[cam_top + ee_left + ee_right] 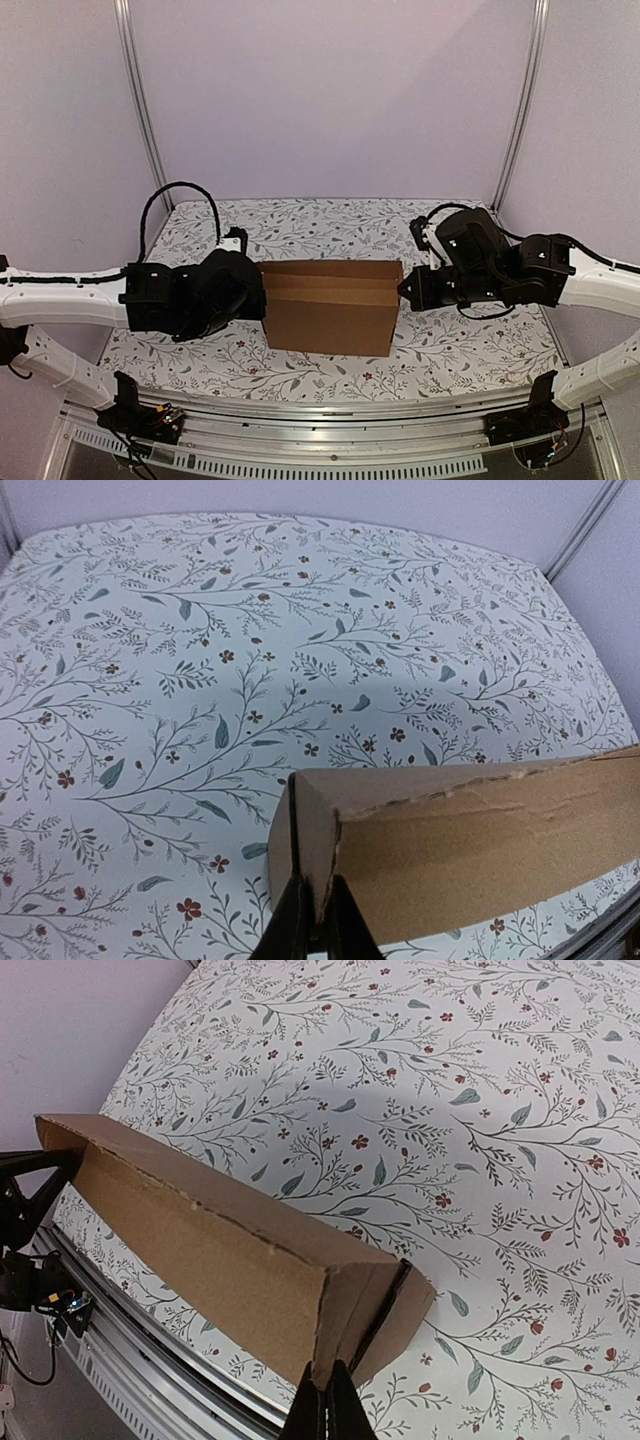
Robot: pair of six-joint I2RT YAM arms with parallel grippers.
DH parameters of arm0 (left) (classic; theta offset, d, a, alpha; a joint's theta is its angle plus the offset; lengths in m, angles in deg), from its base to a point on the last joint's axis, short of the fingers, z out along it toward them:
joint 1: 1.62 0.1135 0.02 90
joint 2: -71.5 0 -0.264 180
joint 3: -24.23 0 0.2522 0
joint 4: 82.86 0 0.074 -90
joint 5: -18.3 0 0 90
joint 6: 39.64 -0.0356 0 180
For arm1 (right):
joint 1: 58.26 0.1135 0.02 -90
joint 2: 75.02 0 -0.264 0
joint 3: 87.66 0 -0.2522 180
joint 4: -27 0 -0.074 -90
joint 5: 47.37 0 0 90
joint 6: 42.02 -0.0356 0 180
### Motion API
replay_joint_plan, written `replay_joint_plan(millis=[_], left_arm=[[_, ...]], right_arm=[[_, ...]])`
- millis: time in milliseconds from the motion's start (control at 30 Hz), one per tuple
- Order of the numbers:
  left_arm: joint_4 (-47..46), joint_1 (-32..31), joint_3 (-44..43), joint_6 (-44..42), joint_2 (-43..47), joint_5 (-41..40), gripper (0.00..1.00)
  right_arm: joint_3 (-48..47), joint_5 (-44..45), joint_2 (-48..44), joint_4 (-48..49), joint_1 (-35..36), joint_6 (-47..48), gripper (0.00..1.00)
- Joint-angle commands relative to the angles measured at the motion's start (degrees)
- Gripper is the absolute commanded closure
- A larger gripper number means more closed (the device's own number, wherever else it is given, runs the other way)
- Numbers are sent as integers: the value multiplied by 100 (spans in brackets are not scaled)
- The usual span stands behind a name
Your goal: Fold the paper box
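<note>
- The left tool (318, 932) has its fingers nearly together, pinching the thin cardboard wall at the left end of the paper box (330, 310).
- The paper box is brown and partly folded. It spans between both arms over the middle of the floral tabletop (450, 350); I cannot tell whether its underside touches the tabletop.
- The right tool (325, 1408) is clamped tight on the cardboard edge at the box's right end.
</note>
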Motion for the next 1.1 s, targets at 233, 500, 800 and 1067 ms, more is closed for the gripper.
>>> replay_joint_plan(millis=[233,500,800,1067], left_arm=[[334,-353,62,-67,-297,232,92],[357,-353,79,-93,-224,183,92],[426,-353,-83,-103,-361,183,92],[483,-353,-249,-142,-530,200,92]], right_arm=[[-538,-263,80,-173,-92,-196,100],[-349,-157,101,-477,-88,-146,100],[-118,49,-22,-684,-85,-53,100],[105,81,-92,-621,-76,-99,100]])
